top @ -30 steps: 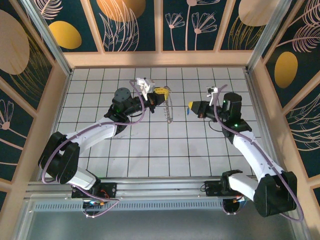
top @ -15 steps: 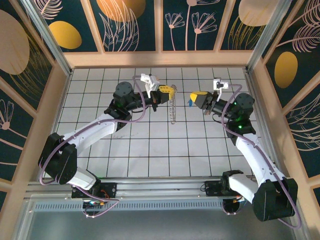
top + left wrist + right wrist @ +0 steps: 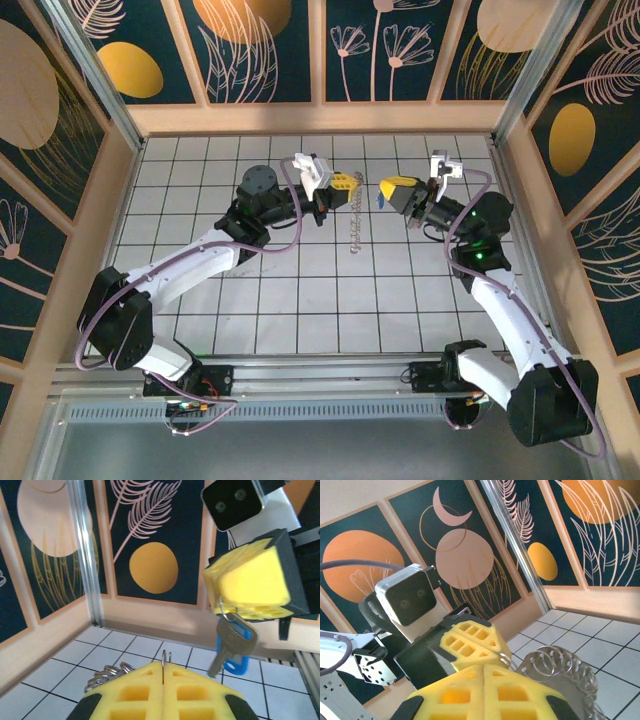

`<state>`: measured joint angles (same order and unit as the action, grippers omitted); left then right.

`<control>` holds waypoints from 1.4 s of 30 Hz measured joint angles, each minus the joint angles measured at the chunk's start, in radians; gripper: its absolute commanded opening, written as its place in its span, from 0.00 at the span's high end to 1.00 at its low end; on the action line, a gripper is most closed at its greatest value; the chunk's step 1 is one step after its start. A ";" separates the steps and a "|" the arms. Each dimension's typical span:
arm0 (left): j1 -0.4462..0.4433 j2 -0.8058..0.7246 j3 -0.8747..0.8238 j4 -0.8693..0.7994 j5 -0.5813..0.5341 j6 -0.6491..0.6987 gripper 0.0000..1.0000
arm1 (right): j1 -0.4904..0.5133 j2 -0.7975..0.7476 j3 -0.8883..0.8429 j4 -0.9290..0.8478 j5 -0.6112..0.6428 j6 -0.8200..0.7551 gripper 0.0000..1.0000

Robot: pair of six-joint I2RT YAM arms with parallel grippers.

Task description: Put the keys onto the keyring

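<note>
Left wrist view: silver key with blue plastic hangs tilted.

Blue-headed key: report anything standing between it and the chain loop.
Nothing visible: open air separates the small blue-headed silver key in the right end effector from the silvery metal chain loop in the left end effector.

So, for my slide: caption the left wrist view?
Shut left hand grips the keyring; shut right hand holds the blue-headed key nearby.

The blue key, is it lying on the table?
No, the blue key dangles in the air from the right gripper, clear of the tiled table.
</note>
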<state>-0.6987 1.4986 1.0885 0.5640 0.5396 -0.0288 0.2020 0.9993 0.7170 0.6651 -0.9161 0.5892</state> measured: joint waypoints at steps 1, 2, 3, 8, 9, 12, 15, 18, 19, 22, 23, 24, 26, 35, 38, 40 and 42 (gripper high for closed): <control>0.000 -0.001 0.000 0.000 -0.004 0.003 1.00 | 0.006 0.000 0.000 0.002 0.003 -0.003 1.00; 0.000 -0.002 0.000 0.000 -0.008 0.004 1.00 | 0.012 0.000 0.000 0.002 0.007 -0.006 1.00; 0.000 -0.002 0.000 0.001 -0.010 0.004 1.00 | 0.021 0.000 0.000 0.001 0.011 -0.011 1.00; 0.000 -0.002 0.000 0.000 -0.018 0.006 1.00 | 0.060 0.001 0.000 -0.004 0.037 -0.045 1.00; 0.000 -0.002 0.000 0.000 -0.018 0.006 1.00 | 0.067 0.002 0.000 -0.007 0.043 -0.055 1.00; 0.000 -0.002 0.000 0.000 -0.017 0.006 1.00 | 0.080 0.015 0.003 -0.011 0.056 -0.072 1.00; 0.000 -0.002 0.000 0.000 -0.016 0.006 1.00 | 0.085 0.034 0.013 -0.018 0.065 -0.086 1.00; 0.000 -0.002 0.000 0.000 -0.014 0.006 1.00 | 0.090 0.050 0.021 -0.018 0.079 -0.093 1.00; 0.000 -0.002 0.000 0.000 -0.013 0.006 1.00 | 0.092 0.056 0.024 -0.018 0.081 -0.094 1.00; 0.000 -0.002 0.000 0.000 -0.005 0.005 1.00 | 0.098 0.074 0.036 -0.017 0.084 -0.097 1.00; 0.000 -0.002 0.000 0.000 -0.002 0.002 1.00 | 0.100 0.079 0.039 -0.018 0.085 -0.098 1.00; 0.000 -0.002 0.001 0.000 -0.001 0.002 1.00 | 0.101 0.085 0.042 -0.018 0.085 -0.102 1.00; 0.000 -0.002 0.002 0.000 0.001 0.002 1.00 | 0.106 0.095 0.047 -0.018 0.086 -0.106 1.00; 0.000 -0.002 0.002 0.000 0.002 0.002 1.00 | 0.113 0.128 0.069 -0.017 0.087 -0.113 1.00; 0.000 -0.002 0.002 0.000 0.002 0.002 1.00 | 0.114 0.132 0.075 -0.016 0.086 -0.113 1.00; 0.000 -0.002 0.002 0.000 0.003 0.001 1.00 | 0.114 0.132 0.076 -0.016 0.087 -0.113 1.00; 0.000 -0.002 0.002 0.000 0.004 -0.001 1.00 | 0.115 0.133 0.076 -0.016 0.087 -0.113 1.00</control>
<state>-0.6987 1.4967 1.0904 0.5644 0.5438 -0.0299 0.3172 1.1324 0.7925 0.6491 -0.8291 0.4767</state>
